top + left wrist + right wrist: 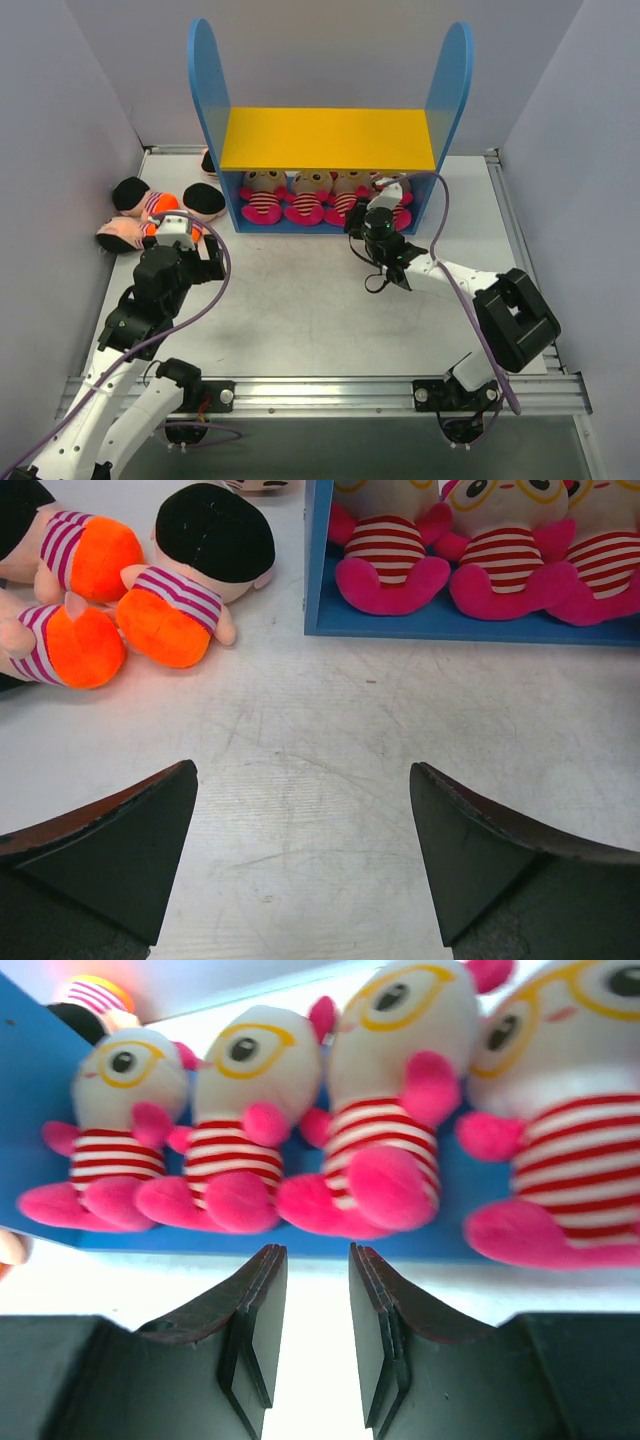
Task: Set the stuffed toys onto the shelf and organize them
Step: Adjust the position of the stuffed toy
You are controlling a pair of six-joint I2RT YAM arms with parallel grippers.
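Observation:
The shelf (328,139) has blue side panels and a yellow upper board. Four magenta striped stuffed toys (308,197) sit in a row on its blue base (300,1242); the right wrist view (235,1130) shows them too. My right gripper (362,215) (317,1252) is just in front of them, jaws a narrow gap apart and empty. Three peach toys with orange bottoms (140,200) (185,590) lie on the table left of the shelf. A fourth (208,163) lies behind the left panel. My left gripper (185,245) (303,770) is wide open and empty, just short of them.
Grey walls close in the table on the left, back and right. The left peach toys lie close to the left wall. The shelf's left panel edge (318,560) stands just right of the nearest peach toy.

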